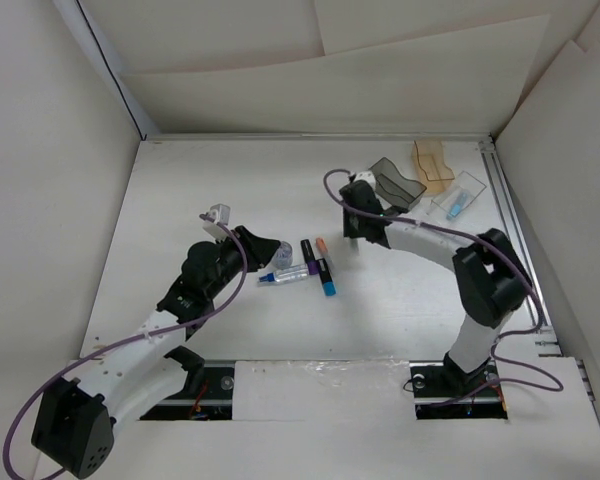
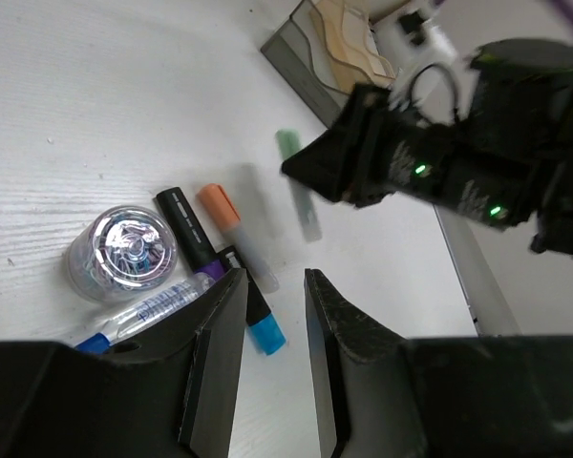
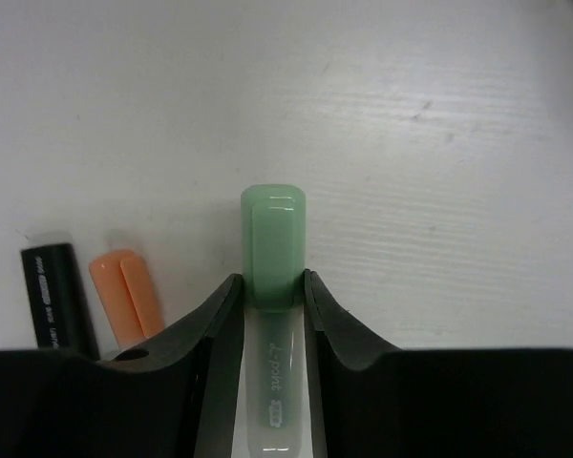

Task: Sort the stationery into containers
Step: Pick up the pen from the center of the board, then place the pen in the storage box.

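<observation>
My right gripper (image 3: 272, 286) is shut on a green-capped marker (image 3: 273, 243), its fingers pressing both sides of the cap low over the table. In the left wrist view the same green-capped marker (image 2: 299, 186) shows under the right gripper (image 2: 392, 162). An orange-capped marker (image 2: 231, 229), a black-and-purple marker (image 2: 193, 239), a blue-tipped black marker (image 2: 265, 329), a clear pen (image 2: 138, 313) and a clear tub of paper clips lie together mid-table. My left gripper (image 2: 274, 281) hovers over that cluster, its jaws nearly together with only a slim gap and nothing in it.
Three bins stand at the far right: dark grey bin (image 1: 395, 185), tan bin (image 1: 432, 165) and clear bin (image 1: 458, 195) with a blue item inside. White walls enclose the table, and a metal rail (image 1: 515, 230) runs along its right edge.
</observation>
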Available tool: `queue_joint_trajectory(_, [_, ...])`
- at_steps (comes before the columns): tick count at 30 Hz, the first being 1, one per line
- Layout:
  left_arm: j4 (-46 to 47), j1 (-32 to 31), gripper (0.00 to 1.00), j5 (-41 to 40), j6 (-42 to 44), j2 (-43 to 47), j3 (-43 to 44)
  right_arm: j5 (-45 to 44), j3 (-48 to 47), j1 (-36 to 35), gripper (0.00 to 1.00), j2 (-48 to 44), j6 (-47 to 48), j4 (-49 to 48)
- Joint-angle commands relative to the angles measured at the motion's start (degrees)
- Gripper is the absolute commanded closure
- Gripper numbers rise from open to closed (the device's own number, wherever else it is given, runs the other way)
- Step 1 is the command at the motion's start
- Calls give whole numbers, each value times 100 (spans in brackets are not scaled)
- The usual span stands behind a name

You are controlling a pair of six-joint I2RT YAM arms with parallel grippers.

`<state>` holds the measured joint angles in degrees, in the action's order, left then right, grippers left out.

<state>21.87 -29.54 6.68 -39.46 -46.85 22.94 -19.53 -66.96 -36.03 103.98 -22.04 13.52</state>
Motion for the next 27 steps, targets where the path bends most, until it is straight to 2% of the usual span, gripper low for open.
queue_joint_trajectory(1, [362, -26, 72, 193, 18, -69, -53, -280, -291, 587, 83, -896, 7, -121])
queue_joint_trajectory(6, [607, -26, 70, 474, 70, -289, -53, -349, -441, 2124, 82, -1337, -423, -270])
queue_joint_trajectory(7, [608, -26, 70, 527, 70, -290, -53, -472, -519, 2631, 82, -1276, -519, -323])
queue_joint_trajectory(11, [678, -26, 69, 589, 123, -290, 0, -473, -800, 3644, 82, -820, -915, -490])
queue_joint_trajectory(14, [678, -26, 69, 589, 123, -290, 0, -420, -1169, 4067, 82, -310, -1073, -491])
queue_joint_trajectory(20, [678, -78, 67, 589, 123, -342, 0, -877, -1846, 4183, 79, 394, -1022, -306])
queue_joint_trajectory(25, [678, -78, 67, 537, 123, -404, 0, -798, -1733, 4245, 75, 447, -1021, -253])
queue_joint_trajectory(27, [731, -78, 67, 536, 123, -404, 0, -798, -1592, 4245, 69, 386, -1074, -332])
